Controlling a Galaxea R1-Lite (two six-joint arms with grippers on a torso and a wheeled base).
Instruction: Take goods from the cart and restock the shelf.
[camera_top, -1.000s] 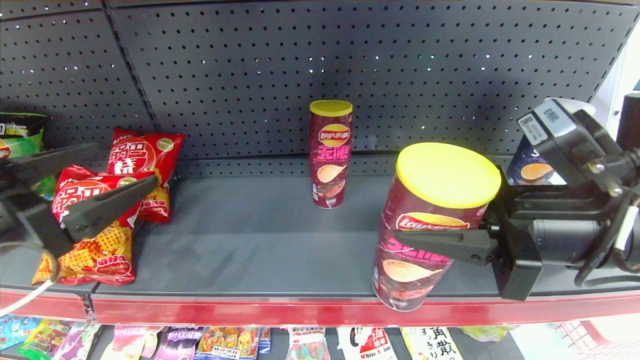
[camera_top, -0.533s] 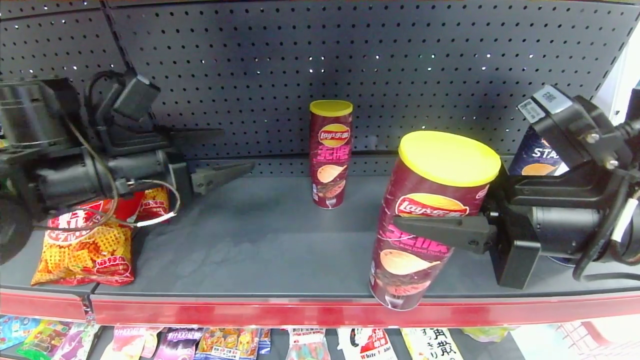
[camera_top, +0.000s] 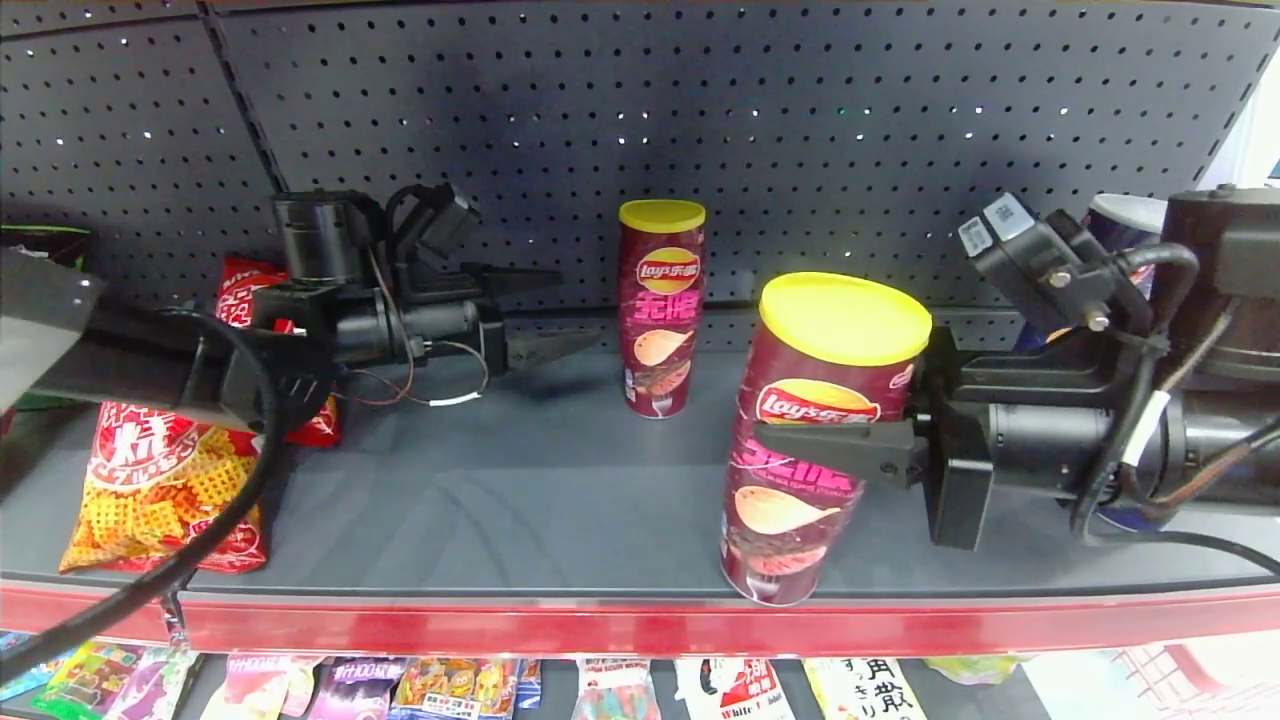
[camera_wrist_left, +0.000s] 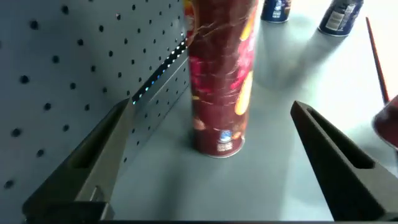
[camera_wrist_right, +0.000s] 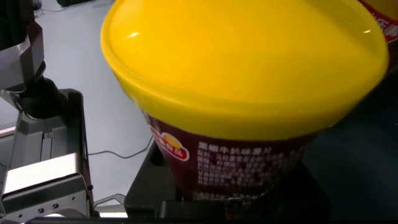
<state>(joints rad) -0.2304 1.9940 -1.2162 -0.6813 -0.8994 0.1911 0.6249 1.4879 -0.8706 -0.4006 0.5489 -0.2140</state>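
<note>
A maroon chip can (camera_top: 800, 500) with a yellow lid (camera_top: 845, 315) hangs tilted over the front of the grey shelf (camera_top: 500, 500), its base close to the red front lip. My right gripper (camera_top: 850, 435) is shut on its upper half from the right. From the right wrist, the lid (camera_wrist_right: 242, 62) looms large above the can's label (camera_wrist_right: 242, 155). A second, identical can (camera_top: 660, 305) stands upright at the back by the pegboard. My left gripper (camera_top: 565, 310) is open, level with this can and just left of it. The left wrist view has this can (camera_wrist_left: 217, 81) between the spread fingers (camera_wrist_left: 106, 155).
Red snack bags (camera_top: 170, 480) lie at the shelf's left end under my left arm. Blue cans (camera_top: 1125, 215) stand at the back right behind my right arm, also seen as blue cans (camera_wrist_left: 339, 15) from the left wrist. Packets (camera_top: 600, 685) hang on the lower shelf.
My left arm has swung from the front left in over the shelf towards the standing can. My right gripper has carried its can slightly left and lower.
</note>
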